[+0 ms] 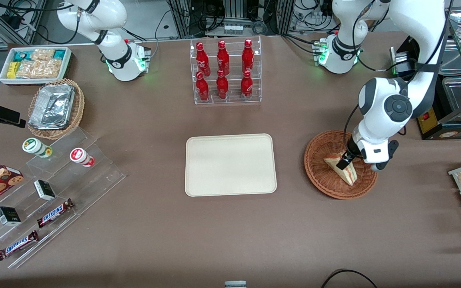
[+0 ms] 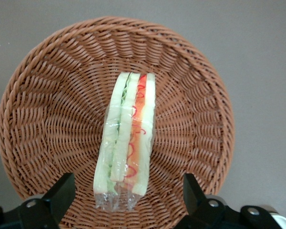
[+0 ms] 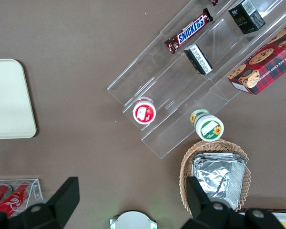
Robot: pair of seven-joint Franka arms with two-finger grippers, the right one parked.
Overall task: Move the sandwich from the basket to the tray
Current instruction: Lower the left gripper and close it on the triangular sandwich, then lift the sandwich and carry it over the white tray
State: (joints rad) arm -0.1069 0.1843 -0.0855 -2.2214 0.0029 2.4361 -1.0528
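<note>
in the front view the sandwich [image 1: 341,167] lies in the basket [image 1: 319,176], which sits on the counter [image 1: 230,232] toward the working arm's end, well apart from the tray [image 1: 230,165]. the gripper [image 1: 344,162] hangs low over the basket with a dark finger right at the wedge; from here one cannot tell whether it touches.

in the left wrist view the sandwich [image 2: 126,140] stands on edge in the basket [image 2: 47,114], its layered cut face up, wrapped in clear film bunched at the end nearest the camera. the fingers [image 2: 62,193] are spread wide, one on each side of the wedge and clear of it, so the gripper [image 2: 128,195] is open and holds nothing.

judged from this, the wedge is light, soft and easily crushed, and the film looks slippery. the best hold seems to be across the two flat bread faces, mid-length, with a gentle squeeze; the loose film end would likely slip.

the right wrist view shows one end of the tray [image 3: 9,100].
</note>
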